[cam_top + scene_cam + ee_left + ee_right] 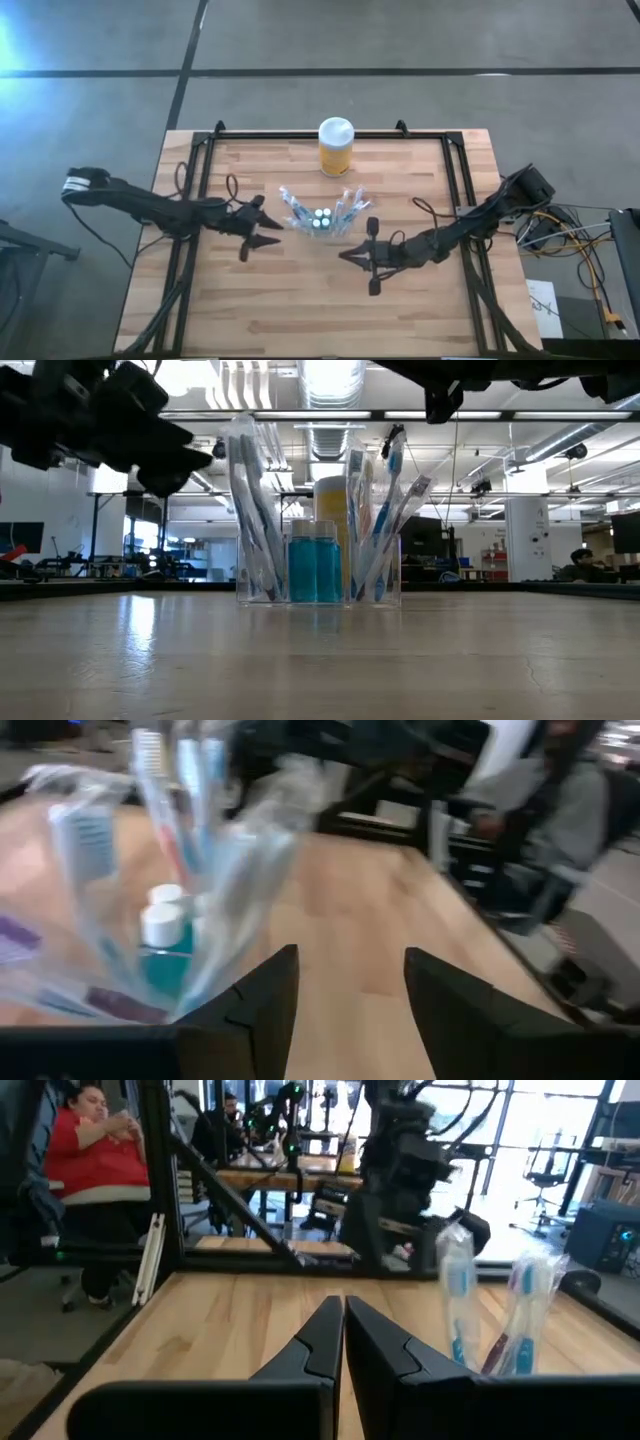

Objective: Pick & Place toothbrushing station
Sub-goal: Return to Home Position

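The wooden surface (pixel 300 300) spreads wide under me, and my two dark arms reach in over it from either side, the left arm (pixel 150 205) stretched toward the middle and the right arm (pixel 470 225) angled in from the opposite edge. At the far edge stands a yellow jar (pixel 335 147) with a white lid, well apart from both hands and no part of this job. The clear holder (pixel 320 218) stands upright near the middle of the surface, between my hands and in front of the jar. My left hand (pixel 268 228) is the nearer one: the holder is just beside its fingertips, off to the left of the line of the arm. Its fingers (pixel 260 1010) are spread with a plain gap between them, and nothing is in them. My right hand (pixel 345 256) hangs a little nearer the front edge, with the holder ahead of it and off to one side; its fingers (pixel 320 1345) are pressed almost together on nothing. The toothbrushes (pixel 385 510) stand on end in the holder, and their wrapped tops fan outward toward each hand. The white-capped tubes (pixel 160 925) sit low in the middle compartment. I judge the loading done, so each hand should draw straight back along its own arm, away from those leaning tops, the left with most care.
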You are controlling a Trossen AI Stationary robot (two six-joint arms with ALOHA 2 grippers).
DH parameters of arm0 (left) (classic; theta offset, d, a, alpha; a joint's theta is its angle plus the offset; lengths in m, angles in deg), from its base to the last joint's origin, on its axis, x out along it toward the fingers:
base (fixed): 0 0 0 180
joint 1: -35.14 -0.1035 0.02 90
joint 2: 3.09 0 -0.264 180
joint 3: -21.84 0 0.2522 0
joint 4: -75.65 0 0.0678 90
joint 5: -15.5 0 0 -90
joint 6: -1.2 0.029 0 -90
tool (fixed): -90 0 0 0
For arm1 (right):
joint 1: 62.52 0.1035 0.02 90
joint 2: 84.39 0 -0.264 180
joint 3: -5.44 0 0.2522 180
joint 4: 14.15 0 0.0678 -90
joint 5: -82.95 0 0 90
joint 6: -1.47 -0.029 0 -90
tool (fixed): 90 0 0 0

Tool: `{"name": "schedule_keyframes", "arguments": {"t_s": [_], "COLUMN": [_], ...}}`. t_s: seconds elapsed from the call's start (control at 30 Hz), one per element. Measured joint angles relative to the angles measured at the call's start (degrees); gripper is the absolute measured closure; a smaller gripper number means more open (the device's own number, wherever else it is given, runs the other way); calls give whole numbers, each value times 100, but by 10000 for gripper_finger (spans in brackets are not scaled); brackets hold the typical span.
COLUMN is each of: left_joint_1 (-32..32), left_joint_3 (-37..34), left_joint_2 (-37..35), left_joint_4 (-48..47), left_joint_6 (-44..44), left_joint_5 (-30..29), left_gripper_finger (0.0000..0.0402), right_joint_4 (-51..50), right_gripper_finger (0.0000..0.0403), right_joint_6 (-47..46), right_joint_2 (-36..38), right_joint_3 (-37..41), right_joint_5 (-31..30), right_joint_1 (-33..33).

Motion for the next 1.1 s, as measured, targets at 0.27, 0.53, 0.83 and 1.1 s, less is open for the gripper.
{"name": "schedule_keyframes", "arguments": {"t_s": [0.27,0.53,0.83,1.1], "left_joint_1": [0,-2,-7,-87], "left_joint_3": [82,490,503,-115], "left_joint_2": [-1903,-4020,-5441,-4906], "left_joint_4": [-1552,-3952,-4500,-3443], "left_joint_6": [479,1290,1561,1500], "left_joint_5": [307,-1012,-1138,-1115], "left_gripper_finger": [246,381,398,400], "right_joint_4": [-960,-1072,-1224,-1478], "right_gripper_finger": [390,390,390,390], "right_joint_6": [-340,-739,-1071,-883], "right_joint_2": [1335,3177,4804,5598], "right_joint_3": [263,1547,2647,3232], "right_joint_5": [929,1011,468,-114], "right_joint_1": [-452,-845,-839,-871]}}
